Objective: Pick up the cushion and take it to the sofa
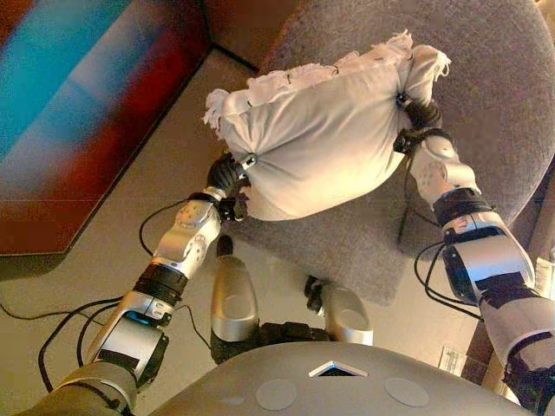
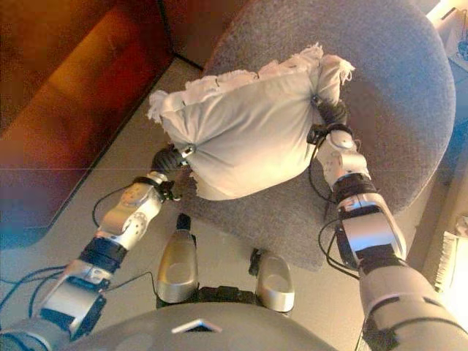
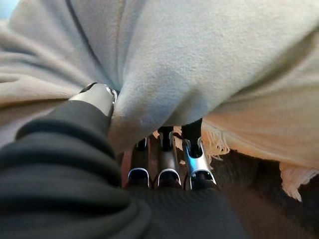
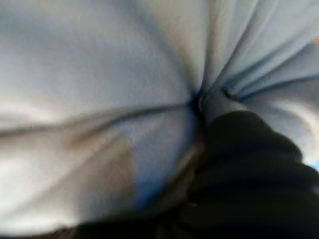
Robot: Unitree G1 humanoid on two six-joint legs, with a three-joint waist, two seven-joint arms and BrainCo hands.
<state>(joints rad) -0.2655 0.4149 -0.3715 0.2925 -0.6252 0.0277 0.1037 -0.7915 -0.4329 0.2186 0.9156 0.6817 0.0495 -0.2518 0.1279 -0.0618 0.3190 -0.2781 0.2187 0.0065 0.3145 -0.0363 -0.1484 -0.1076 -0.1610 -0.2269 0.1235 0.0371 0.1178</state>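
Note:
A cream cushion (image 1: 321, 147) with a fringed edge hangs in the air between my two hands, just above the grey upholstered sofa seat (image 1: 486, 78). My left hand (image 1: 227, 178) grips its left end: in the left wrist view the fingers (image 3: 167, 164) curl under the fabric and the thumb (image 3: 97, 97) presses in from above. My right hand (image 1: 422, 117) grips the right end below the fringed corner. In the right wrist view the cushion's fabric (image 4: 99, 74) creases toward the hand's dark cover (image 4: 249, 164).
A dark red-brown wooden cabinet (image 1: 87, 130) stands at the left, with beige floor (image 1: 104, 277) between it and the seat. The grey seat's front edge (image 1: 364, 269) is close before me. A sheet of paper (image 1: 451, 360) lies at the lower right.

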